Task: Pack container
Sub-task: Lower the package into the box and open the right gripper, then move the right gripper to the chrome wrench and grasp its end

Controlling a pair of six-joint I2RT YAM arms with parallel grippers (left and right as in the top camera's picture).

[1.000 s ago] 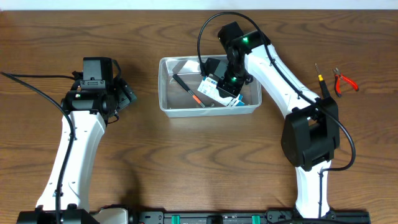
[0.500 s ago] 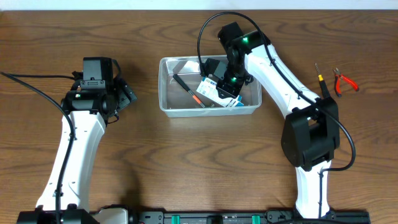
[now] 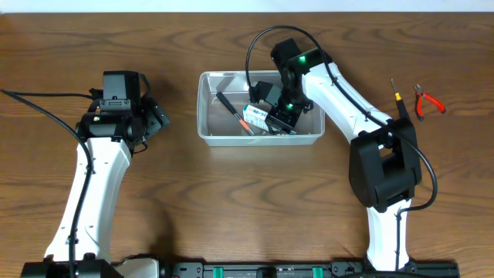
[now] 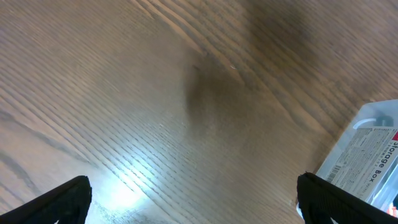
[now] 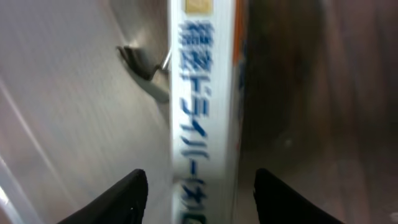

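Container (image 3: 212,123), a clear plastic tub, sits on the wooden table (image 3: 231,193) at its middle rear, seen whole only from overhead. That view shows one tub holding two things: one slim dark tool with an orange end (image 3: 231,110) lying at a slant, and one blue-and-white box (image 3: 257,117) beside it. The right gripper (image 3: 279,117) reaches down into the tub at the box. Well to the right, on bare wood, lie two more tools: one thin screwdriver (image 3: 397,96) and one pair of red-handled pliers (image 3: 427,100). The right wrist view, badly blurred, adds what the overhead hides: the box stands edge-on with blue lettering, between two dark fingers (image 5: 127,193); whether they press on it cannot be told. The left wrist view shows the left gripper (image 4: 199,196) spread wide over bare wood, holding nothing, with one corner of the tub and its printed label at the right edge. Overhead, that arm rests left of the tub, apart from it.
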